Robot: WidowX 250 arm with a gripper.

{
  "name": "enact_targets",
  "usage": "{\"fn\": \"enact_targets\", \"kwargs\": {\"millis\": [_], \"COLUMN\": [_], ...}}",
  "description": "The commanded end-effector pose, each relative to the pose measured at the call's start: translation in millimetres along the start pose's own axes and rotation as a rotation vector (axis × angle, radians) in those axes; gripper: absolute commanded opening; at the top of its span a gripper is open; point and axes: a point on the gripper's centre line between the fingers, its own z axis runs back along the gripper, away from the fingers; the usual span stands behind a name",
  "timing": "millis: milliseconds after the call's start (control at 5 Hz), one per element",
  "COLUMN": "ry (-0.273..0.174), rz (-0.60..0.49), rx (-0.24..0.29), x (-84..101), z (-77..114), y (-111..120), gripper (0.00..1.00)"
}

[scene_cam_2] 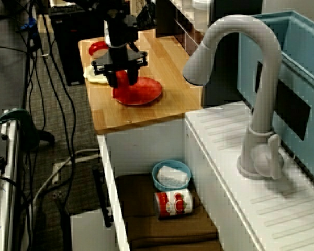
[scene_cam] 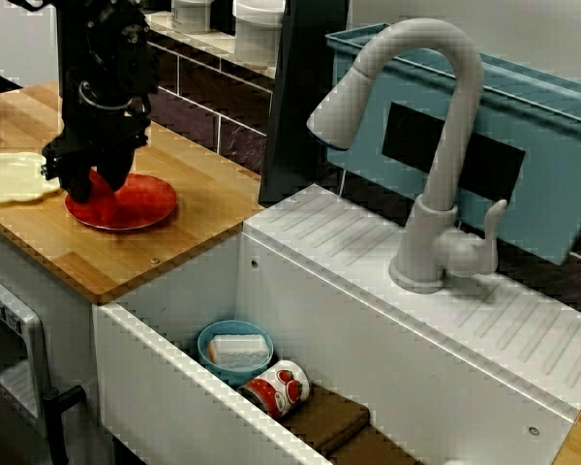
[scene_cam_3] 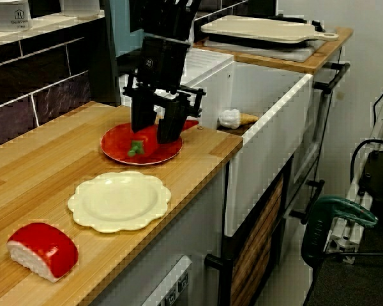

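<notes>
- Two plates on the bench point(scene_cam_3: 45, 159): one red plate point(scene_cam_3: 115, 144), one cream plate point(scene_cam_3: 120, 200).
- One red pepper point(scene_cam_3: 147, 145).
- One red-and-white wedge point(scene_cam_3: 43, 250), at the bench's front edge.
- In the sink point(scene_cam: 368, 320): one blue bowl point(scene_cam: 211, 341), one can point(scene_cam: 276, 387).
- One faucet point(scene_cam: 445, 145).

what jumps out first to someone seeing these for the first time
The black gripper stands out first, lowered onto the red plate on the wooden counter, its fingers either side of a red pepper; whether it grips is unclear. Next comes the big white tap arching over the sink, where a blue bowl and a can lie at the bottom.
</notes>
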Motion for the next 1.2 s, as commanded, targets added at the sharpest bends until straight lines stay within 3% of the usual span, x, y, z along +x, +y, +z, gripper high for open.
{"fn": "enact_targets", "kwargs": {"millis": [0,200,1000], "ry": [0.014,0.028,-0.081], "rz": [0.017,-0.035,-0.081], "rx": [-0.088,-0.074,-0.141], "x": [24.5,37.5,75.2], "z": [50.9,55.5,45.1], "y": [6.7,7.7,29.5], "gripper": [0.0,0.0,0.0]}}
